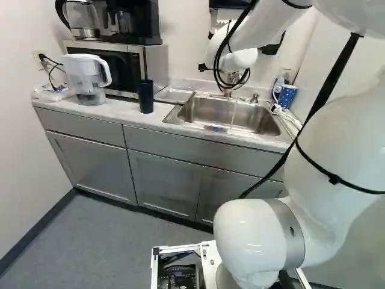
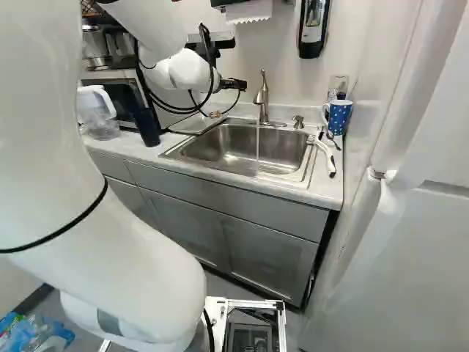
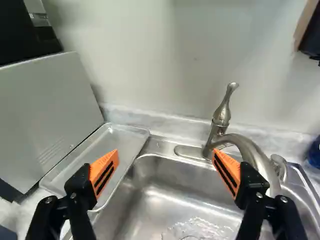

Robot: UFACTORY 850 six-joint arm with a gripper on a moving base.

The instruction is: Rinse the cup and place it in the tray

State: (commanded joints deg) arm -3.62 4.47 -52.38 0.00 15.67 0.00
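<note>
the jaws (image 2: 215,114) stand wide open above the sink (image 3: 170,192), where the faucet (image 2: 263,95) runs. the metal tray (image 3: 117,142) lies beside it; the dark blue cup (image 1: 145,96) stands near the tray, the dotted mug (image 2: 338,117) across the sink.

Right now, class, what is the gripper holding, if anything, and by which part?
Nothing is held: the gripper stands open above the sink.

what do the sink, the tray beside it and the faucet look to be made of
Sink: likely brushed stainless steel, from its grey sheen and soft, blurry highlights.
Tray: thin, shiny metal, perhaps aluminium, judging by its pale silver reflections and rolled-looking rim; glossy plastic seems less likely.
Faucet: metal, satin nickel-like, with smooth, slightly warm grey highlights.
</note>
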